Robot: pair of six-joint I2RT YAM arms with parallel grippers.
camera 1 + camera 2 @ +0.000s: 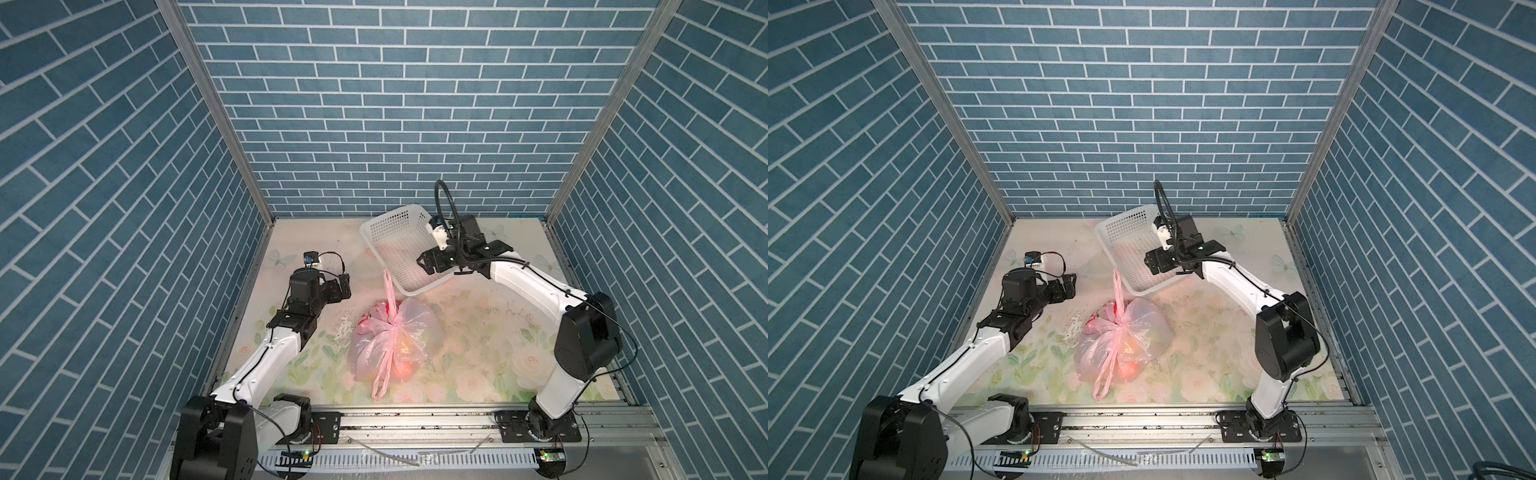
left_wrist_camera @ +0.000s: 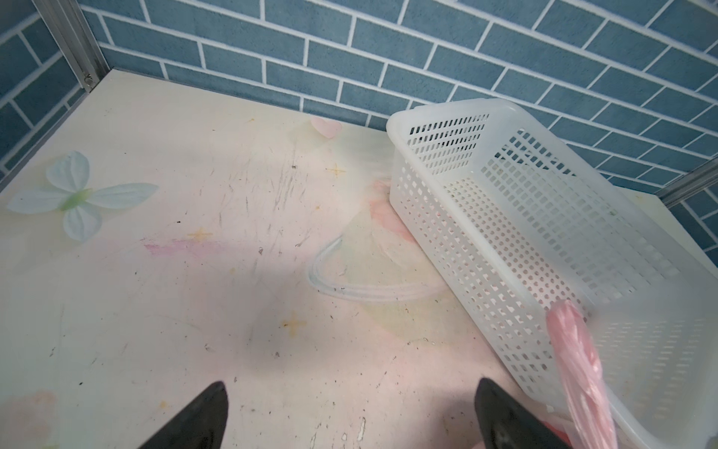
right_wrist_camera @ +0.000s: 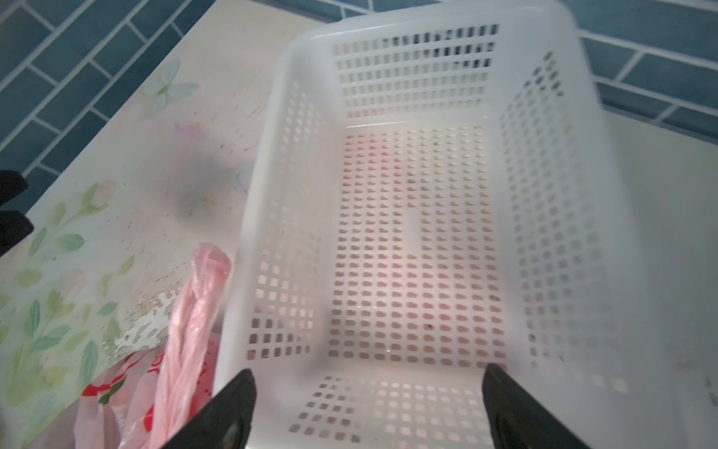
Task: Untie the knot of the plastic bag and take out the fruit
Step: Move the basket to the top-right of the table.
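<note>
The pale pink plastic bag (image 1: 409, 328) (image 1: 1142, 328) lies in the middle of the table. Its knot (image 1: 392, 326) (image 1: 1120, 327) sits on top. One loop handle (image 1: 387, 282) (image 2: 575, 357) (image 3: 194, 307) reaches up to the basket's near corner; the other handle (image 1: 380, 384) trails toward the front edge. Orange-red fruit (image 1: 405, 368) (image 1: 1129, 368) glows through the film. My left gripper (image 1: 345, 286) (image 1: 1069, 286) (image 2: 351, 385) is open above bare table, left of the bag. My right gripper (image 1: 428, 264) (image 1: 1152, 264) (image 3: 369, 371) is open over the basket's near end, with nothing held.
A white perforated basket (image 1: 380, 232) (image 1: 1117, 232) (image 2: 466, 233) (image 3: 412, 77) stands at the back, right of centre, with nothing in it. Blue brick-pattern walls close in the table on three sides. An aluminium rail (image 1: 415, 415) runs along the front edge.
</note>
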